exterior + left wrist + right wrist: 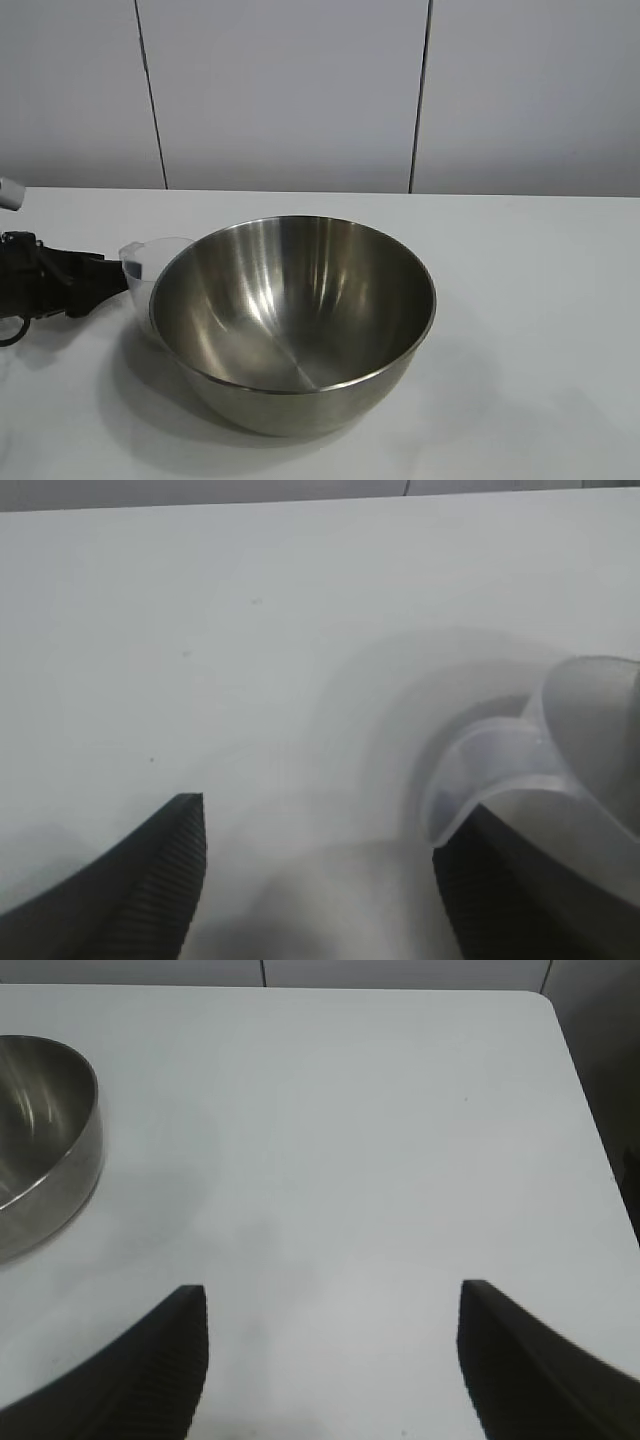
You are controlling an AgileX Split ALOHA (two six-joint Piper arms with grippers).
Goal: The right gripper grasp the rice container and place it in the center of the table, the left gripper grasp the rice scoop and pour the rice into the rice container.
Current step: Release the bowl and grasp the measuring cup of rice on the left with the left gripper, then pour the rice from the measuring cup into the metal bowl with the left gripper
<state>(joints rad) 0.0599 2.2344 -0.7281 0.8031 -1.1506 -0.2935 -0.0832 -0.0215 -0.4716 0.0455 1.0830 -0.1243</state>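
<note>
The rice container (300,300), a big shiny steel bowl, stands empty on the white table (530,300) near its middle. Its rim also shows in the right wrist view (40,1140). The rice scoop (145,262), a small clear plastic cup, stands right behind the bowl's left side. My left gripper (110,278) lies low at the left edge, open. One fingertip (480,880) is at the scoop's lip (500,760), and the gap between the fingers holds nothing. My right gripper (330,1295) hangs open over bare table to the side of the bowl. No rice is in view.
A pale panelled wall (290,90) runs behind the table. The table's rounded far corner (540,1005) and side edge show in the right wrist view. Bare tabletop stretches to the right of the bowl.
</note>
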